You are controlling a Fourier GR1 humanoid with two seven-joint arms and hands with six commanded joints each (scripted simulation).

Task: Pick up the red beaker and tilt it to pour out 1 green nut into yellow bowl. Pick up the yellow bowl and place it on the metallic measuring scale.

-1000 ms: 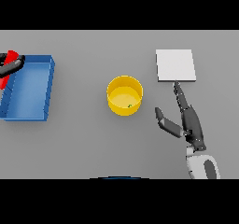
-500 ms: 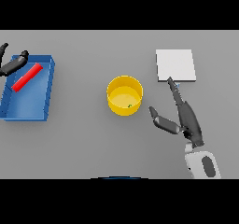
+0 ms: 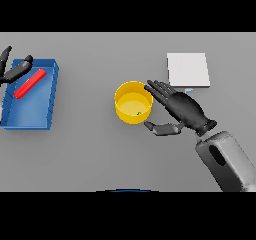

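Because the right hand (image 3: 182, 109) is spread wide against the yellow bowl (image 3: 133, 102), a nudge may tip it.

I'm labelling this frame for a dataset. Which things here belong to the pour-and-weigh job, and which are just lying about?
Part of the job:
- red beaker, lying in the tray
- yellow bowl, green nut inside
- scale
- right robot hand, open beside the bowl
- left robot hand, open at the tray's far left corner

Just there:
- blue tray
- grey table
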